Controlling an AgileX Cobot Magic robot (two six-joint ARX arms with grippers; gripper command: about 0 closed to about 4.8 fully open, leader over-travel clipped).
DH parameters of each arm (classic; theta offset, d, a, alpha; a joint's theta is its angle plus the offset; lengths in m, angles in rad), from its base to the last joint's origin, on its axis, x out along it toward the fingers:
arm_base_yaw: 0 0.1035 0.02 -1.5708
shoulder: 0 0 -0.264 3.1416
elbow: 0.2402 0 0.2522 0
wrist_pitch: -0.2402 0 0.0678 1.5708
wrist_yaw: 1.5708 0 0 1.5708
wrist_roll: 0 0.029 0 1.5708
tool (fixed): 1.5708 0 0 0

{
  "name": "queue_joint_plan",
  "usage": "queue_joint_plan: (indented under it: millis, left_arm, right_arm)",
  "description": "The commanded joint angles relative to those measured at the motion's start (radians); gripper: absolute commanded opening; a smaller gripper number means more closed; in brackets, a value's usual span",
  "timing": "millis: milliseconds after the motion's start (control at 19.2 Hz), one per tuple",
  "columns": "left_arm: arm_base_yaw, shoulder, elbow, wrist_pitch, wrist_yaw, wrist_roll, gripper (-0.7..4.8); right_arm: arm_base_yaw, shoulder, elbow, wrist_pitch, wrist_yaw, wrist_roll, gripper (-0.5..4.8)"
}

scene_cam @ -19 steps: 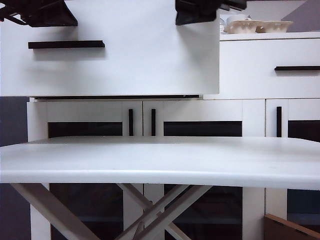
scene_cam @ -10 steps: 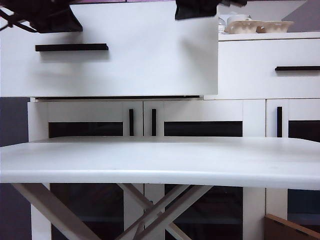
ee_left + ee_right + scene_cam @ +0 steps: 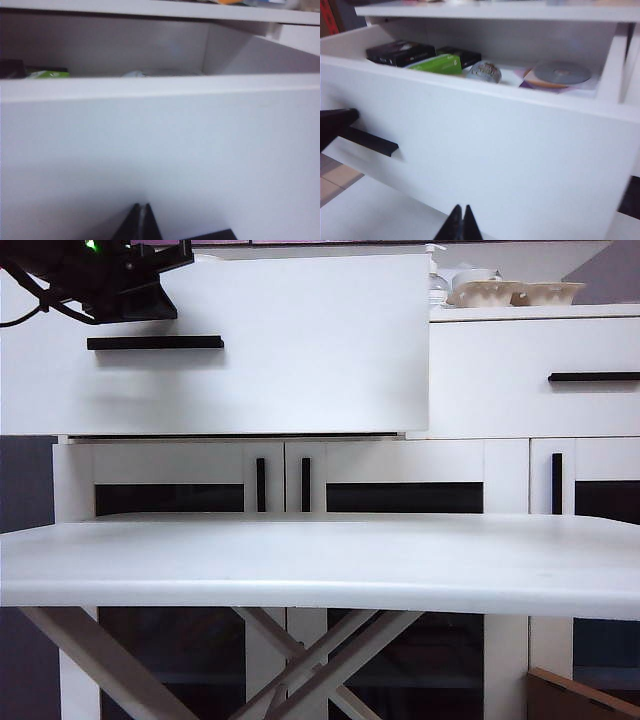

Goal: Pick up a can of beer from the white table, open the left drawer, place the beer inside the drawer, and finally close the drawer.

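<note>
The left claw (image 3: 141,220), tips pressed together and holding nothing, sits close against the white front of the left drawer (image 3: 300,340), above its black bar handle (image 3: 155,342) at the upper left of the exterior view. The drawer stands pulled out above the bare white tabletop (image 3: 320,560). Inside it, the can of beer (image 3: 484,72) lies on its side between a green packet (image 3: 436,64) and a silver disc (image 3: 562,73). The right claw (image 3: 461,220), tips also together and empty, has moved up out of the exterior view, away from the handle.
</note>
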Motion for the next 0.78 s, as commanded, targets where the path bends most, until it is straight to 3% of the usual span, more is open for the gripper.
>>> queue_joint_plan:
  millis: [52,781]
  left_arm:
    - [0.014,0.046,0.052,0.036,-0.002,-0.004,-0.06]
    - [0.022,0.256,0.283,0.029,0.011,-0.029,-0.06]
  right_arm:
    - [0.002,-0.023,0.005,-0.019,-0.009,-0.003,-0.05]
    - [0.002,-0.038,0.006,-0.027,-0.058,-0.003,-0.05]
